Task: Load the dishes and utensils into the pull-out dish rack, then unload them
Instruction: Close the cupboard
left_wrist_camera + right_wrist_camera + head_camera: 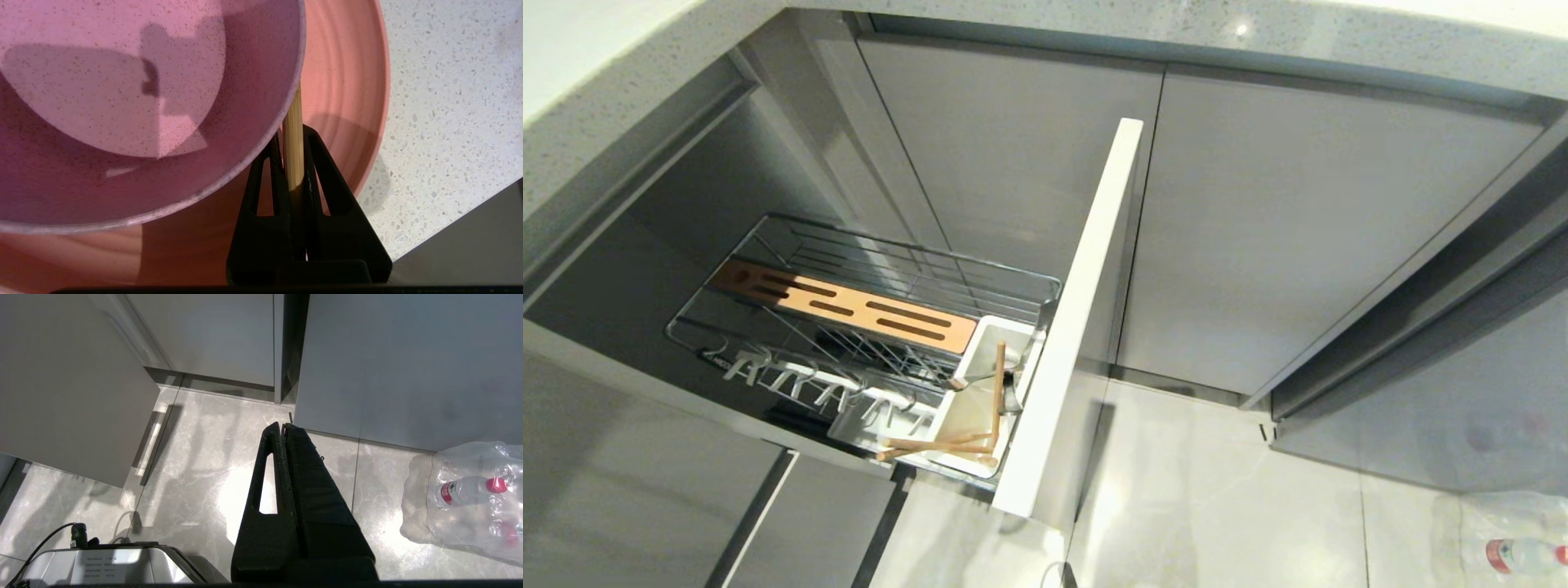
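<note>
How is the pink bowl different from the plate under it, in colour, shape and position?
The bowl is purplish pink with dark speckles; the plate is salmon pink and plain. The bowl is deep; the plate is shallow and wider, reaching past the bowl's rim. The bowl sits on the plate; the plate lies on the countertop. Both look matte.

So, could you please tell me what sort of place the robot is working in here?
Most likely a home kitchen: a speckled stone countertop runs above grey cabinet fronts, a pull-out dish rack stands open below, and a pink bowl sits on a pink plate.
</note>
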You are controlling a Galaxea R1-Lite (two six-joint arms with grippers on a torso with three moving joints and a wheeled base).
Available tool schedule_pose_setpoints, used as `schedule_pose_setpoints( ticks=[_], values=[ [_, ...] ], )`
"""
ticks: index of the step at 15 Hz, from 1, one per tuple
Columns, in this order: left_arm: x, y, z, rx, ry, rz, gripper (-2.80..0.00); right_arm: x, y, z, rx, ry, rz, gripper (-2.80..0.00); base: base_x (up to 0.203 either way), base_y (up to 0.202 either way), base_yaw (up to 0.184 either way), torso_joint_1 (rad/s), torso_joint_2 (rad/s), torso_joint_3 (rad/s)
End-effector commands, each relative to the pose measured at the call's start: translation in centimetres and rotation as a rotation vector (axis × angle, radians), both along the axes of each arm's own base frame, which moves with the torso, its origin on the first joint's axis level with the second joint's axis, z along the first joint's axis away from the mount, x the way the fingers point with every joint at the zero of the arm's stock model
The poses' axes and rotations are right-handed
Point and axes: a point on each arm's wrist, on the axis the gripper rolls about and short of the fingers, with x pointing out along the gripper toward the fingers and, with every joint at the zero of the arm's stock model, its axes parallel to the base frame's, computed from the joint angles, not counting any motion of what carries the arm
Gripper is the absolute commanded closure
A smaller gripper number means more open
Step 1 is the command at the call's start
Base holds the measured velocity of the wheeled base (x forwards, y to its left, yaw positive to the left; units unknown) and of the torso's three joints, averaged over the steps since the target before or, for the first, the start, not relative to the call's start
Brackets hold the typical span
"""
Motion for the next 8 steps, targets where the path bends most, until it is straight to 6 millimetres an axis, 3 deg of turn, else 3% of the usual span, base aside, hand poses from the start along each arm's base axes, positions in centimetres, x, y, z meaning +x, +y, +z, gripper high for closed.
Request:
schedule_pose_setpoints(
  ticks=[1, 2, 3, 8],
  values=[
    [-0.02, -0.02, -0.12, -0.008, 0.003, 0.000, 0.00, 0.01, 0.00, -0.04, 0.000, 0.002, 0.000, 0.00, 0.000, 0.000, 0.000, 0.000, 0.00, 0.000],
    [-0.07, -0.08, -0.11, -0.006, 0.002, 0.000, 0.00, 0.01, 0.00, -0.04, 0.000, 0.002, 0.000, 0.00, 0.000, 0.000, 0.000, 0.000, 0.00, 0.000],
    [-0.09, -0.07, -0.04, -0.001, -0.003, 0.001, -2.80, 0.01, 0.00, -0.04, 0.000, 0.002, 0.000, 0.00, 0.000, 0.000, 0.000, 0.000, 0.00, 0.000],
    [-0.18, -0.12, 0.08, 0.006, -0.010, 0.006, -2.80, 0.01, 0.00, -0.04, 0.000, 0.002, 0.000, 0.00, 0.000, 0.000, 0.000, 0.000, 0.00, 0.000]
  ],
)
